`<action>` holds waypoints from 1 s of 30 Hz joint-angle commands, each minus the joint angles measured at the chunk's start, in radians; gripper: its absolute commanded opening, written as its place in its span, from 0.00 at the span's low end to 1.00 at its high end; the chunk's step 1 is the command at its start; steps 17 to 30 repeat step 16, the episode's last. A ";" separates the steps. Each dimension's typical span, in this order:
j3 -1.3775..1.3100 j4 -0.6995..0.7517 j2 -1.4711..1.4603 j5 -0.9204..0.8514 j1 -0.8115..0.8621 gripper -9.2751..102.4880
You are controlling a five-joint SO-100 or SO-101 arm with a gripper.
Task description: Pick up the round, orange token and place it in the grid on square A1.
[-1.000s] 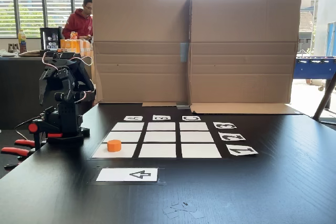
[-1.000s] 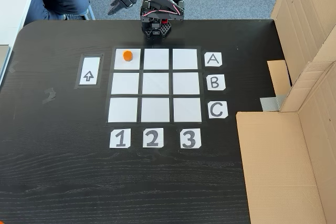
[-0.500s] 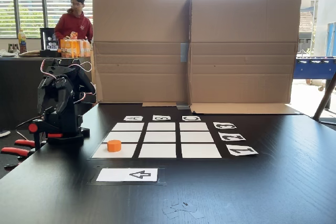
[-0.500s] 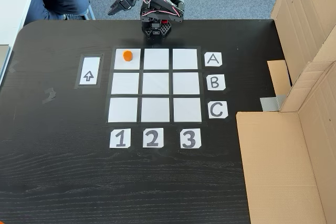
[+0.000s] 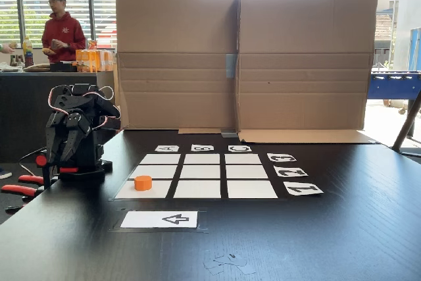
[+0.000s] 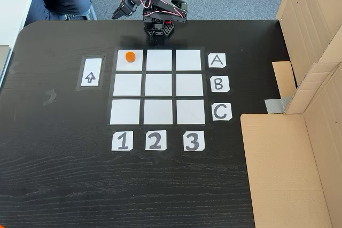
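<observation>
Gripper [image 6: 116,14] hangs folded off the desk's [image 6: 59,185] far edge, grip state unclear. Token [image 6: 129,56] sits on A1 [image 6: 130,63] (placement looks done); nothing seems left.

The token [image 6: 129,56] is a small, bright orange puck, short and roundish, lying flat on its base. It sits inside square A1 [image 6: 130,64], the plain white corner cell where row A meets column 1, a little toward the cell's far edge as seen from above. The grid [image 6: 158,86] is three by three, nine white rectangular cells with black gaps, lying flat on the dark table, with paper labels A, B, C along one side and 1, 2, 3 along another. The other eight cells are bare.
</observation>
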 commanded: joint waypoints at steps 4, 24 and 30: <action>0.077 -0.071 0.006 -0.009 0.000 0.12; 0.107 -0.081 0.006 -0.012 -0.002 0.11; 0.107 -0.081 0.006 -0.012 -0.002 0.11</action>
